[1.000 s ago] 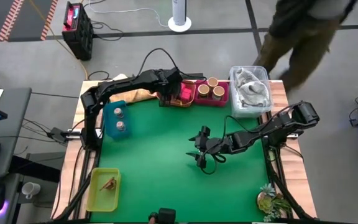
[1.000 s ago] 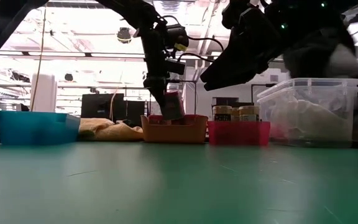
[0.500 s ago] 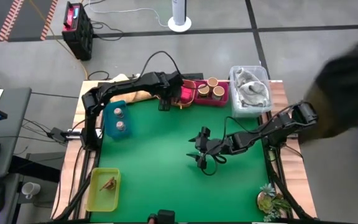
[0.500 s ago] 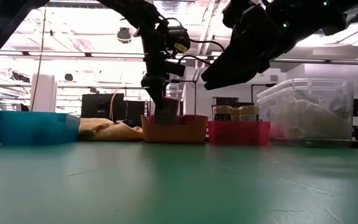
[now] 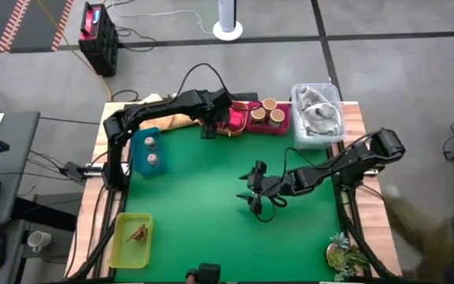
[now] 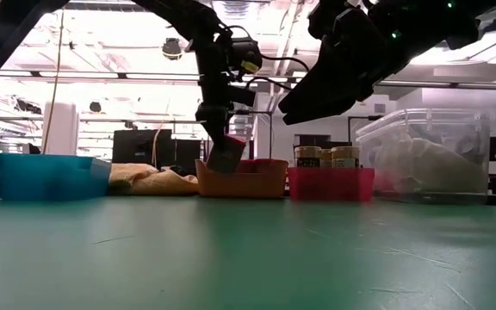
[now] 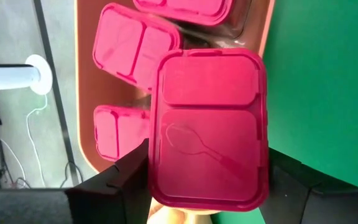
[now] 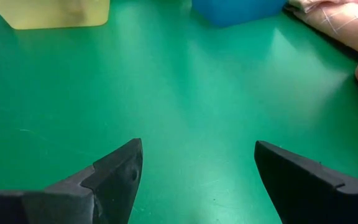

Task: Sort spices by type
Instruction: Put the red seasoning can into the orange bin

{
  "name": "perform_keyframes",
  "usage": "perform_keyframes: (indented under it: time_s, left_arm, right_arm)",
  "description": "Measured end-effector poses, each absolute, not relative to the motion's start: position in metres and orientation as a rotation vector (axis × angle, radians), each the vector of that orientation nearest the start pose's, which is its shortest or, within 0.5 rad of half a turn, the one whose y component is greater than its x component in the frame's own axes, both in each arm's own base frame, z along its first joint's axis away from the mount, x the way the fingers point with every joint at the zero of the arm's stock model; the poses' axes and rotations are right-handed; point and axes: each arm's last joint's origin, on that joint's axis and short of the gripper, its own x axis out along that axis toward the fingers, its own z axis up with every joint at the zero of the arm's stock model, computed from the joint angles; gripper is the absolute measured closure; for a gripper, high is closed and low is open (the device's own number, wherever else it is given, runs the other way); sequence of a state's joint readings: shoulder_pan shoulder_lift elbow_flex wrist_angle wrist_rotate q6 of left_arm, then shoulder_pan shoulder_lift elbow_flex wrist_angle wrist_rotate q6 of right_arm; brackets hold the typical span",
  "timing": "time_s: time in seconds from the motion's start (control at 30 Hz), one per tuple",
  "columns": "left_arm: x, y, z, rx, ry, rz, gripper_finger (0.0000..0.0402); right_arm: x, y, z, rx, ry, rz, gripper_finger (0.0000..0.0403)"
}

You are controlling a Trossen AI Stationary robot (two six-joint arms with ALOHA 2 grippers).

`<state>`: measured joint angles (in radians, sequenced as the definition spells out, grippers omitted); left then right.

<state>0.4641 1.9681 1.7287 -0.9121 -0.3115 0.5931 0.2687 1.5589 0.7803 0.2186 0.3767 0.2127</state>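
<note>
Left wrist view alone shows left gripper (image 7: 207,186) pinching pink-red box (image 7: 207,127); right gripper (image 8: 197,171) spread.

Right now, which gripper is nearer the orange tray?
Left. The left gripper is at the orange tray on the table's far edge, holding a pink-red box over it. The right gripper hangs open over mid-table, well away from it.

Orange tray (image 5: 235,126) largely under left arm

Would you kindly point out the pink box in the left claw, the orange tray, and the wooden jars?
pink box (image 7: 209,127): left wrist view, middle of its lid.
orange tray (image 6: 257,182): low view, front wall.
wooden jars (image 5: 259,116): high view, top of one jar.
</note>
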Motion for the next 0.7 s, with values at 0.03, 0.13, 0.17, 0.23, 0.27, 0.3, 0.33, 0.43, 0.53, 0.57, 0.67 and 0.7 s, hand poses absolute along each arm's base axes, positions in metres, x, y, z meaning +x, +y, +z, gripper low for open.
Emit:
perform_keyframes:
  time_s: [0.03,0.13,0.17,0.23,0.27,0.3,0.33,0.43,0.53,0.57,0.67,0.7]
  left_arm:
    - [0.365,0.194,0.26,0.406,1.337,0.317,0.0177]
    - [0.363,0.198,0.26,0.399,1.341,0.323,0.0177]
    - [0.362,0.198,0.26,0.4,1.342,0.322,0.0177]
    - [0.361,0.2,0.26,0.41,1.345,0.315,0.0177]
    - [0.361,0.2,0.26,0.417,1.347,0.31,0.0177]
    - [0.361,0.2,0.261,0.424,1.348,0.305,0.0177]
    - [0.361,0.2,0.261,0.426,1.348,0.304,0.0177]
    - [0.361,0.201,0.261,0.427,1.347,0.304,0.0177]
    - [0.359,0.203,0.257,0.421,1.347,0.313,0.0177]
    - [0.357,0.204,0.255,0.415,1.357,0.312,0.0177]
    - [0.354,0.205,0.246,0.394,1.382,0.312,0.0173]
    - [0.353,0.205,0.243,0.393,1.389,0.309,0.017]
  right_arm:
    - [0.305,0.073,0.188,0.03,0.516,-0.161,0.0067]
    - [0.305,0.073,0.188,0.03,0.516,-0.161,0.0067]
    - [0.305,0.073,0.188,0.03,0.516,-0.161,0.0067]
    - [0.305,0.073,0.188,0.03,0.517,-0.161,0.0067]
    - [0.305,0.073,0.188,0.03,0.517,-0.161,0.0067]
    - [0.305,0.073,0.188,0.03,0.517,-0.161,0.0067]
    - [0.305,0.073,0.188,0.03,0.517,-0.161,0.0067]
    - [0.305,0.073,0.188,0.03,0.517,-0.161,0.0067]
    - [0.305,0.073,0.188,0.03,0.517,-0.161,0.0067]
    - [0.305,0.073,0.188,0.03,0.517,-0.161,0.0067]
    - [0.305,0.073,0.188,0.03,0.518,-0.161,0.0067]
    - [0.305,0.073,0.188,0.03,0.518,-0.161,0.0067]
